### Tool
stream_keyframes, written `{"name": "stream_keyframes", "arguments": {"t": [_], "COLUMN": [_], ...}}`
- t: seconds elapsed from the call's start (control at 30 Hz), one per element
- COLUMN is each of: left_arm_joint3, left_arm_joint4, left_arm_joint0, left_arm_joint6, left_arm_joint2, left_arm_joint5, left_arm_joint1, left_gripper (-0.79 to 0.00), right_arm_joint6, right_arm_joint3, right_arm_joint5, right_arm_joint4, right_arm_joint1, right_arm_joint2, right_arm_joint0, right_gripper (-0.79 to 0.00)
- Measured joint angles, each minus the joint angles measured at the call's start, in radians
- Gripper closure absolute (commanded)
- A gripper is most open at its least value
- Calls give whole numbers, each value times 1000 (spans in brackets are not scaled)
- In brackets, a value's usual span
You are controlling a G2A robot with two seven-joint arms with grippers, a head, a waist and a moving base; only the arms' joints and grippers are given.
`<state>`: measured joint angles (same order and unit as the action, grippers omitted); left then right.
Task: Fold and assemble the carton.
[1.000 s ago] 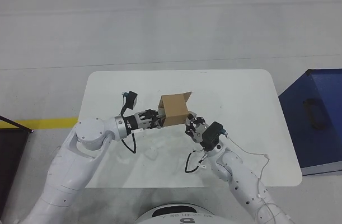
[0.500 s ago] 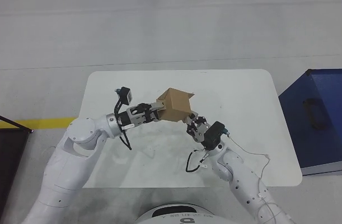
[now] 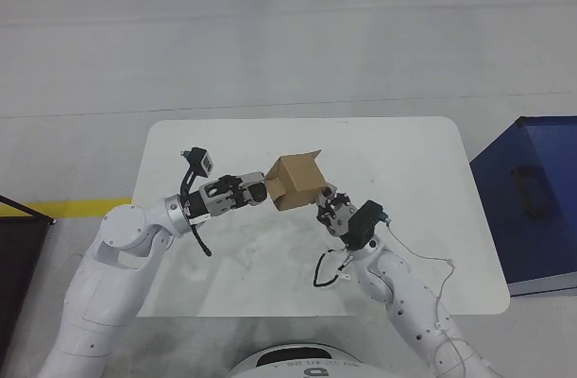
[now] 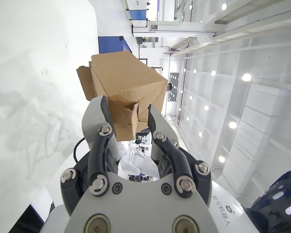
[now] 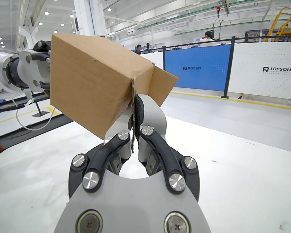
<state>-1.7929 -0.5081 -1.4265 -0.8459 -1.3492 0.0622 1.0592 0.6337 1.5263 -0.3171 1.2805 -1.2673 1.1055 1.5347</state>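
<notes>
A brown cardboard carton (image 3: 296,180) is held above the middle of the white table (image 3: 411,161), tilted, with one flap sticking out at its far right corner. My left gripper (image 3: 262,191) is at its left side, part open around the folded end flaps (image 4: 123,120) of the carton (image 4: 128,78). My right gripper (image 3: 323,203) is at the near right corner, shut on a thin cardboard edge (image 5: 133,112) under the carton (image 5: 87,81). An open flap (image 5: 162,86) rises behind the right gripper (image 5: 134,105).
A blue bin (image 3: 543,198) stands off the table's right end. A dark frame (image 3: 5,246) sits on the floor at the left. A thin cable (image 3: 430,260) trails over the table by the right arm. Bare table lies all around the carton.
The carton has been turned and shifted slightly to the right between both grippers. The left arm's wrist and elbow have swung outward to the left. Only the right grip stays on it.
</notes>
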Motion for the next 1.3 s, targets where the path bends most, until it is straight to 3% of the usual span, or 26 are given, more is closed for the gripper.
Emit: {"name": "stream_keyframes", "arguments": {"t": [0.23,0.43,0.83,1.0,1.3], "left_arm_joint3": [48,72,97,100,96], "left_arm_joint4": [7,10,12,16,-15], "left_arm_joint0": [-30,-3,56,60,31], "left_arm_joint6": [-87,-84,-79,-73,-106], "left_arm_joint2": [-22,9,68,74,45], "left_arm_joint5": [-101,-99,-72,-69,-126], "left_arm_joint1": [-7,-3,5,6,1], "left_gripper": [-363,-379,-320,-302,-351], "right_arm_joint6": [5,-1,-6,-2,10], "right_arm_joint3": [-16,-12,18,24,26], "right_arm_joint5": [11,4,4,-2,-12], "right_arm_joint4": [-93,-92,-5,15,-1], "right_arm_joint1": [-6,-10,-11,-10,-9], "right_arm_joint2": [17,6,-24,-30,-20], "right_arm_joint0": [-8,-15,-2,2,10], "right_gripper": [0,0,0,0,0]}}
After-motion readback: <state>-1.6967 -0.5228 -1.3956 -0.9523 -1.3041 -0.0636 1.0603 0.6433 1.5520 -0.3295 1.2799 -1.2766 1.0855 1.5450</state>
